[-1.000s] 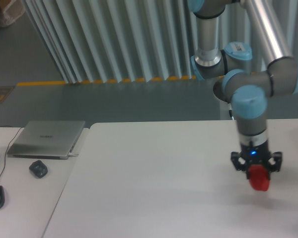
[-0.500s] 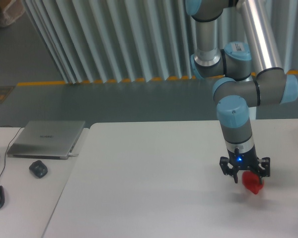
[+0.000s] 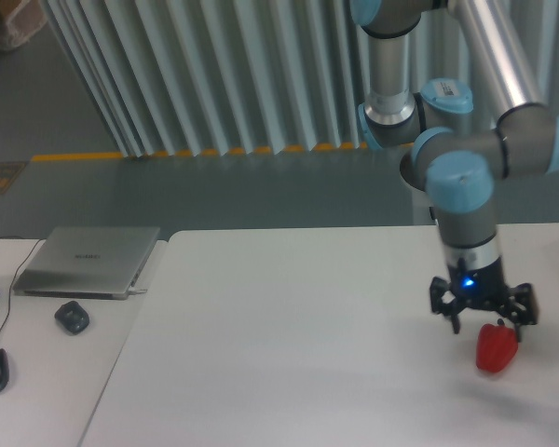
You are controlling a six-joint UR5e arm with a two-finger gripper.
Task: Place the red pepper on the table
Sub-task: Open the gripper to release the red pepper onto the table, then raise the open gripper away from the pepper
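In the fixed camera view the red pepper (image 3: 496, 347) sits on the white surface (image 3: 289, 354) at the lower right of the frame, just below the tool (image 3: 483, 315); the tool's fingers stand spread wide, gripping nothing. The placing looks done; only backing the arm away seems left.

The pepper (image 3: 496, 347) is small, glossy and bright red, with a lobed body that narrows toward its lower end. It sits on the table (image 3: 289, 345) at about four o'clock from the middle of the tabletop, close to the right edge of the view. It seems to rest on the surface, slightly tilted. The table is a large, plain white, matte top.
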